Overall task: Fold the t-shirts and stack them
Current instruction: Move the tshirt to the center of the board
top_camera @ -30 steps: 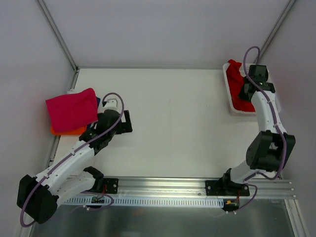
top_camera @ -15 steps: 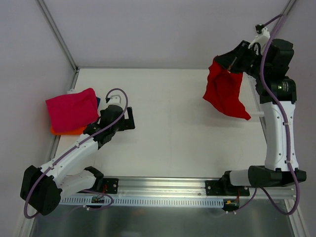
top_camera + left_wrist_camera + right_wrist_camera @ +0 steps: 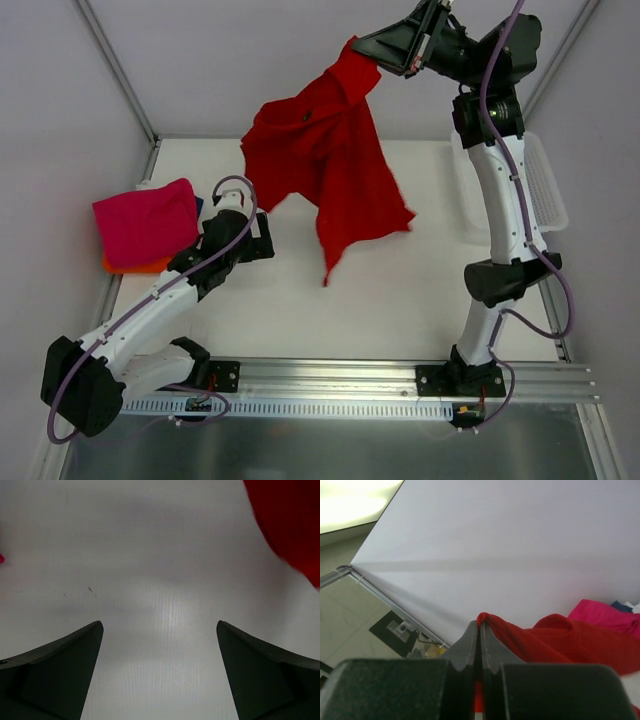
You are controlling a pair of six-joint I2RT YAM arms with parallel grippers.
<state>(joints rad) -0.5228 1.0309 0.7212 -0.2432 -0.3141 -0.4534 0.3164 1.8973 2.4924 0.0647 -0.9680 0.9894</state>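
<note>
Red t-shirt (image 3: pixel 320 150) dangles from your right gripper (image 3: pixel 374 50), jaws clamped on its edge; your left gripper (image 3: pixel 159 630) gapes empty.

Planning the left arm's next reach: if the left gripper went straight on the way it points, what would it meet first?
Probably the bare table, straight ahead of the open left gripper. The red t-shirt hangs off to one side of that line, though depth is unclear.

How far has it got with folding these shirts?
Done: a folded pink shirt tops an orange shirt at the left. In hand: the right claw pinches the red shirt, dangling unfolded in the air. Left: spread, fold and stack it.
</note>
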